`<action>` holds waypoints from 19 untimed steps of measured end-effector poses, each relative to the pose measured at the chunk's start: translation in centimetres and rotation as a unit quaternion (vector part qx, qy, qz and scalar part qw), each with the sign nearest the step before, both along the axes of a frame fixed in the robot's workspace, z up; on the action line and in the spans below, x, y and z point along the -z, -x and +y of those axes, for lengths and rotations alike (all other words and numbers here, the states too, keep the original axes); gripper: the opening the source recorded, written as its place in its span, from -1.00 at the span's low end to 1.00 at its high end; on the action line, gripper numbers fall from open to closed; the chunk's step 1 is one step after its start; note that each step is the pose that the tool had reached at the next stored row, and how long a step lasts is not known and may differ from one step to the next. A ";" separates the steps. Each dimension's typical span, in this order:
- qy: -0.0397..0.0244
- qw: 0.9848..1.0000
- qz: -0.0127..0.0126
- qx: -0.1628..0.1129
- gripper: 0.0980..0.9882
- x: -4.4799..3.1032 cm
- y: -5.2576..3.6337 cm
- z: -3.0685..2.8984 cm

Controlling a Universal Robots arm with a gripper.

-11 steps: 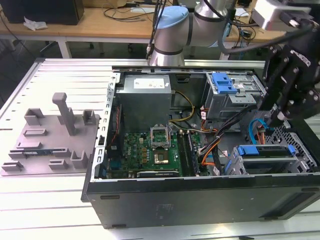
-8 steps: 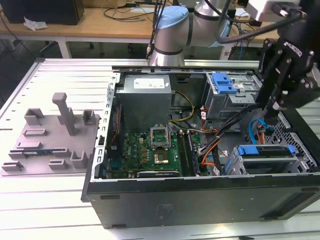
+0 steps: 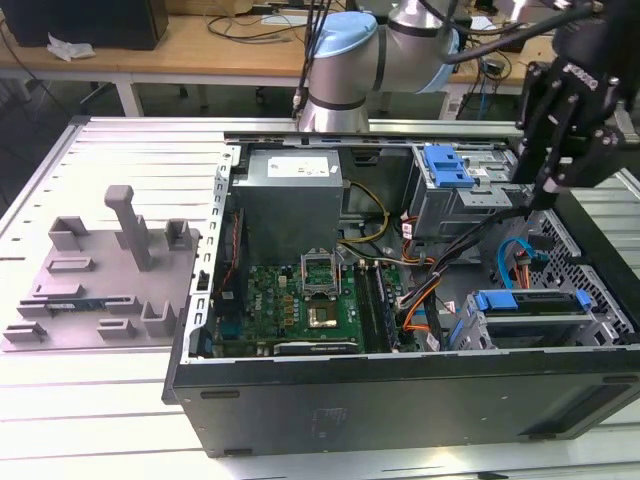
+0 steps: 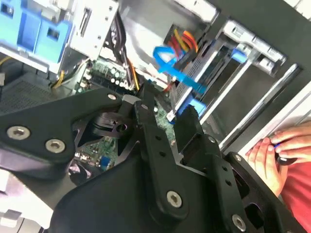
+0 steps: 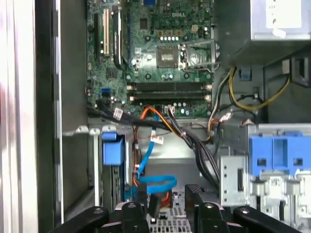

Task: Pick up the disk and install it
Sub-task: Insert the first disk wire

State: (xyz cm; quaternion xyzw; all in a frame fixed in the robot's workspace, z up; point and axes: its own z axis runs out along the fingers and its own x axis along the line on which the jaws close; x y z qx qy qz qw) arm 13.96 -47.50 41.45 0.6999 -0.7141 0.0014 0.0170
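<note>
Approach step, I judge: gripper [image 3: 545,198], fingers apart and empty, hovers over the case's perforated front end, off to the side of the disk [image 3: 530,305] seated in the drive cage [image 3: 603,332] at the exterior view's right; a grasp calls for descending squarely onto it.

An open black computer case [image 3: 400,410] fills the centre and right of the exterior view, resting on a slatted metal table [image 3: 100,420]; inside it, near the frame's centre, a green motherboard [image 3: 290,300] lies flat; a grey power supply box [image 3: 290,195] sits just above the board in the frame; yellow wires [image 3: 377,215] loop beside that box; a blue latch [image 3: 447,165] tops a metal cage at upper right; a light blue flat cable [image 3: 517,255] curls at right; a grey moulded fixture [image 3: 100,280] stands at the exterior view's left, just beside the case; a wooden bench [image 3: 200,45] crosses the top edge.
</note>
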 end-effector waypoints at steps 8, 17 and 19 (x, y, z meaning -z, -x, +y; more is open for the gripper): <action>0.022 0.999 0.023 0.005 -0.22 0.01 -3.56 -0.01; 0.037 0.998 -0.012 0.042 -0.22 0.15 -3.56 0.22; 0.043 0.998 -0.013 0.050 -0.22 0.32 -3.52 0.22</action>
